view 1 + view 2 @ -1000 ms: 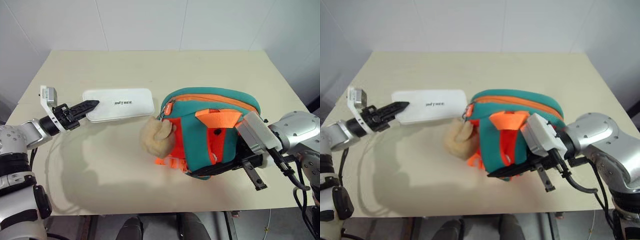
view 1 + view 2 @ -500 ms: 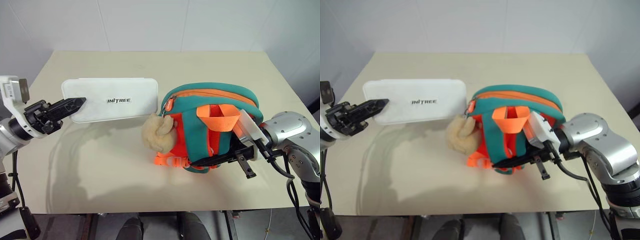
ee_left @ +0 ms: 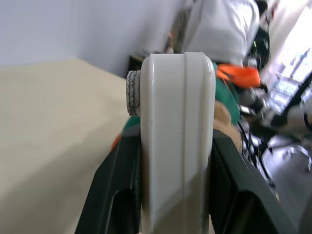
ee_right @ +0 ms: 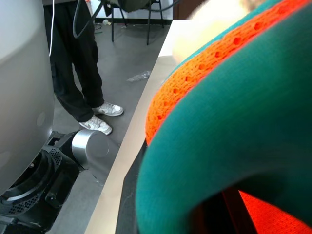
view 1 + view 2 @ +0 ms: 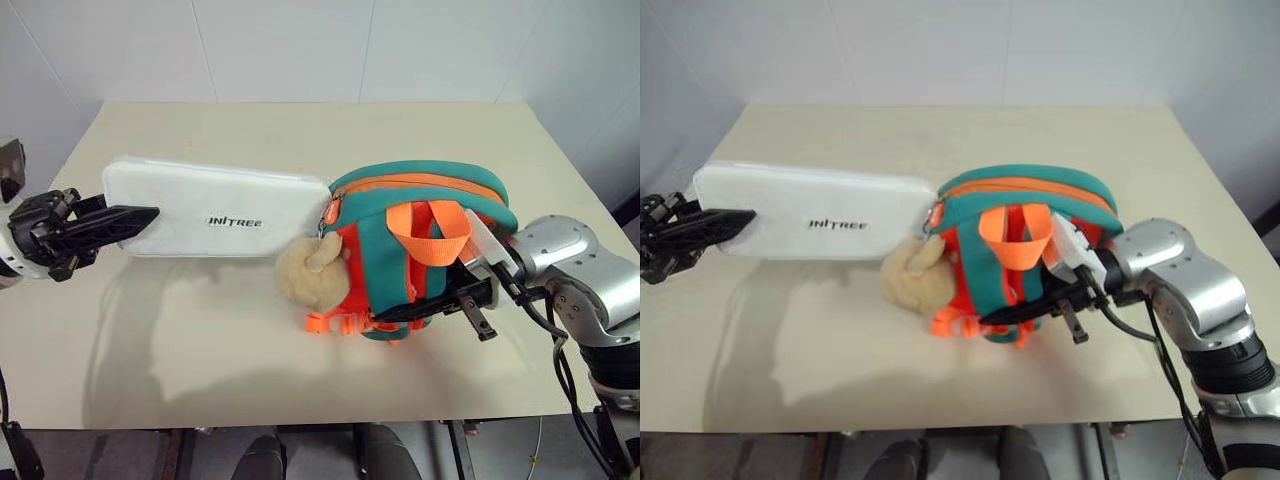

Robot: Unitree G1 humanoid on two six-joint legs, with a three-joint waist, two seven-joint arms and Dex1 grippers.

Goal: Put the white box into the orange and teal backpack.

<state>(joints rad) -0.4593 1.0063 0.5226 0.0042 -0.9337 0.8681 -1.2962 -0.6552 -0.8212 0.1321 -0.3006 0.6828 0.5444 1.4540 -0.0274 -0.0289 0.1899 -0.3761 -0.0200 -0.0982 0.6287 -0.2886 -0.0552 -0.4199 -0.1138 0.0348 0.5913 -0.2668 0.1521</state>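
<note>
While the left gripper [image 5: 125, 216] has its two black fingers clamped on the short end of the white box [image 5: 215, 196], that box hangs out level and clear of the table [image 5: 200, 320], stretching away from the fingertips toward the bag. Its far end sits just beside the zipper corner of the orange and teal backpack [image 5: 420, 190], right above the beige plush charm [image 5: 308, 268].

Further right, the right gripper [image 5: 440, 305] is closed tight on the backpack's lower edge, propping the bag upright so the orange zipper line runs along the top.

Stuff that worries me: it's a long box held only by one end, so any wobble could make it pivot or slip out of the fingers. I also can't tell if the zipper mouth is actually gaping wide enough. If the far corner catches the teal rim or the charm, it'll likely shove the bag over instead of sliding in.
</note>
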